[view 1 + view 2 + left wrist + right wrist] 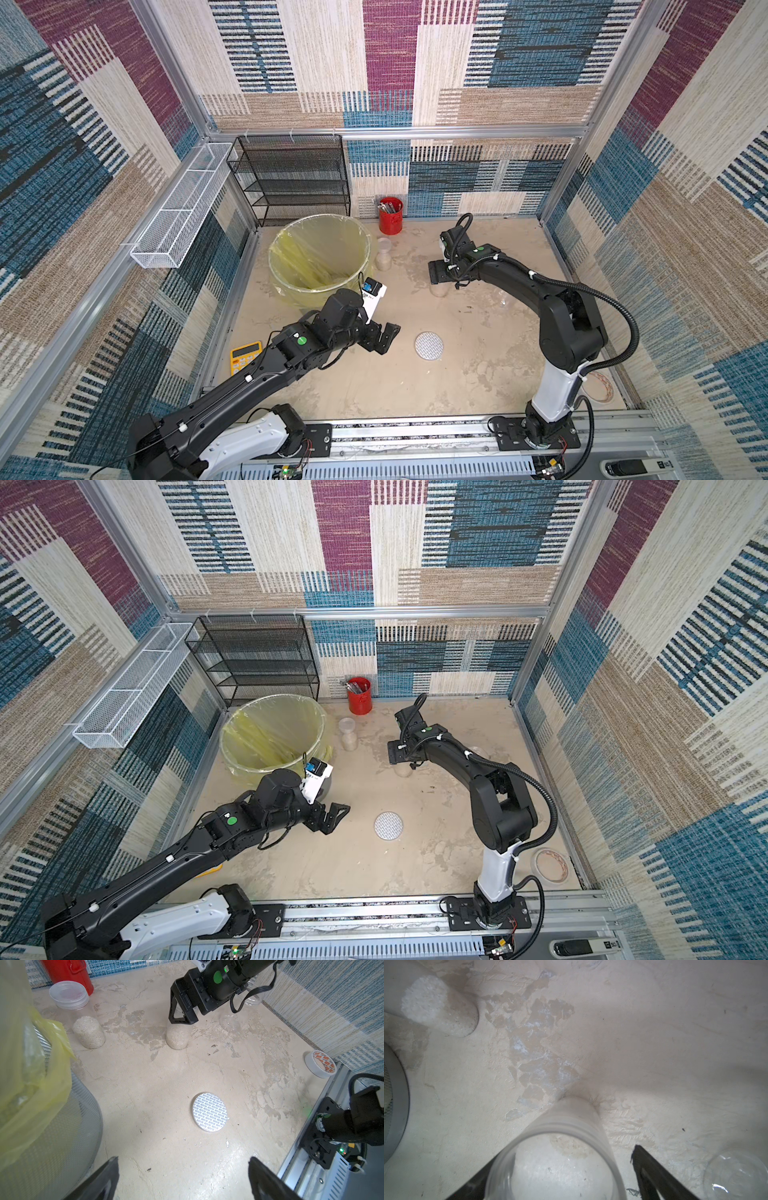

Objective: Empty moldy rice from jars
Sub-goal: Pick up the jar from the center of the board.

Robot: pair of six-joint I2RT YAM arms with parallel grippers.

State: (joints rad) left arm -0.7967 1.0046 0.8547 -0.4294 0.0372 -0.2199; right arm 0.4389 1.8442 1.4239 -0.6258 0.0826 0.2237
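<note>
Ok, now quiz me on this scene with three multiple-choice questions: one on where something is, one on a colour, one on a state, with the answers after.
1. Relative to the mesh waste bin, the lidded rice jar stands: A inside it; B just outside it; C nowhere near it.
2. The bin's liner is: A yellow; B blue; C black.
3. The rice jar at the right gripper is: A lying down; B lidded; C upright and open-topped.
Answers: 1 B, both top views show it next to the bin's rim. 2 A, yellow plastic drapes over the rim. 3 C, the right wrist view looks down into its open mouth.
</note>
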